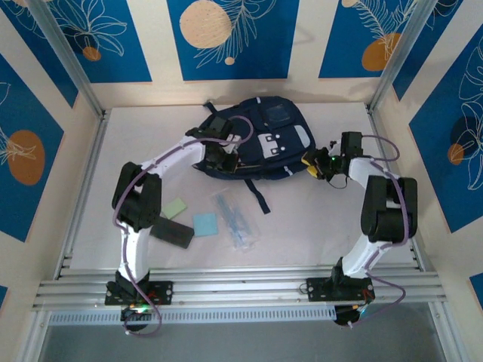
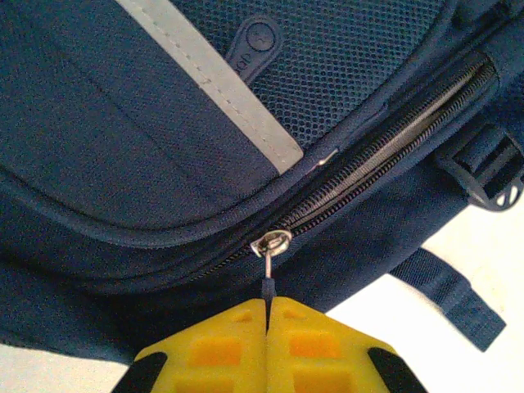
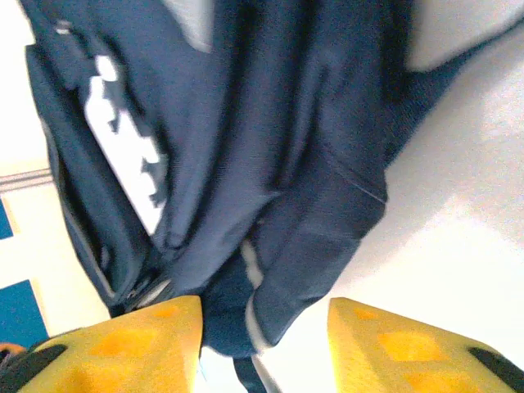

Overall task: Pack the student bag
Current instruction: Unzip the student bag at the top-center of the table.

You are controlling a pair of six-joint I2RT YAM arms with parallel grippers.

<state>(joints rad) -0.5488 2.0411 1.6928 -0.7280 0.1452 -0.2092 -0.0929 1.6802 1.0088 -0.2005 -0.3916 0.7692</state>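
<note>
The student bag, a dark navy backpack with a light grey patch, lies flat at the back middle of the table. My left gripper is at the bag's near-left edge. In the left wrist view its yellow jaws are shut on the dark zipper pull, which hangs from the metal slider; the zipper track runs up to the right. My right gripper stands at the bag's right edge. It is open, with a fold of the bag's fabric just ahead of the gap and nothing gripped.
In front of the bag lie a green sticky pad, a blue sticky pad, a black flat case and a clear packet of pens. A black strap trails from the bag toward them.
</note>
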